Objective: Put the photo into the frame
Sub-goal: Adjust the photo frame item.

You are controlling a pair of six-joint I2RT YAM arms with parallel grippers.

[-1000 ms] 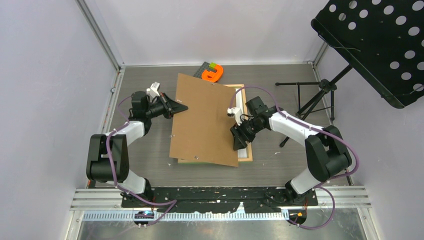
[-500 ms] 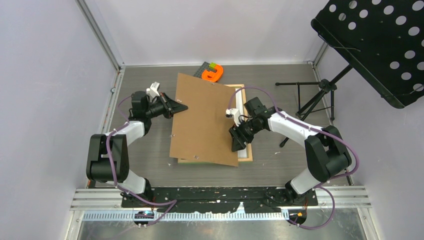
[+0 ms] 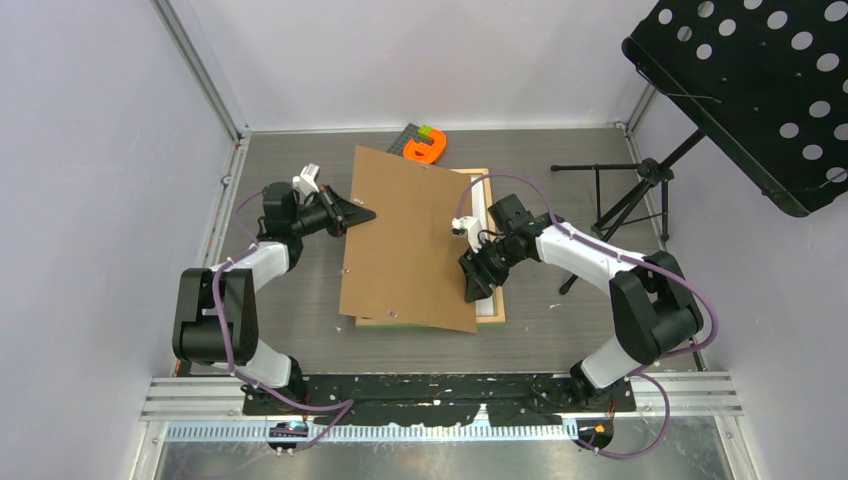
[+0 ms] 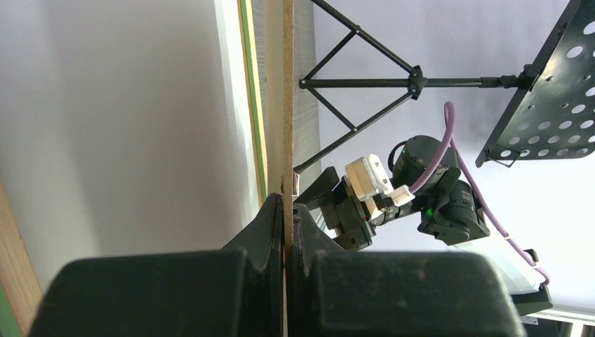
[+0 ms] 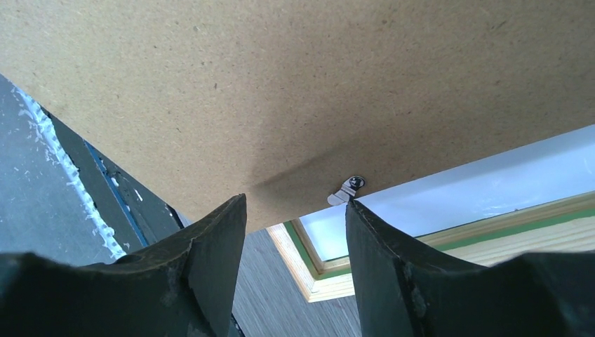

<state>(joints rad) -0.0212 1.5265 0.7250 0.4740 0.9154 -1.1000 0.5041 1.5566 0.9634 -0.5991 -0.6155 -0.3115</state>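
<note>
From above, the brown backing board lies skewed over the frame, which sits flat on the bench with only its right rail and a sliver of its near rail showing. The left end effector is at the board's left edge and the right end effector is at its right edge. In the right wrist view the right end effector's jaws stand partly apart and hold nothing. Their tips sit just over the board's edge, beside a small metal clip. Below the raised board a white sheet lies inside the pale-wood, green-lined rails — I take it for the photo, plain back up, already seated in the frame. In the left wrist view the left end effector's fingers are clamped shut on the board, seen edge-on and running straight away from the camera, with the frame's green rail on one side of it. The step in hand looks like closing up: photo in, board held tilted above it. It could equally be the board coming off — I cannot tell which. If closing, the next move calls for turning the board square to the rails, lowering it evenly, and keeping the open right jaws clear of the clip.
</note>
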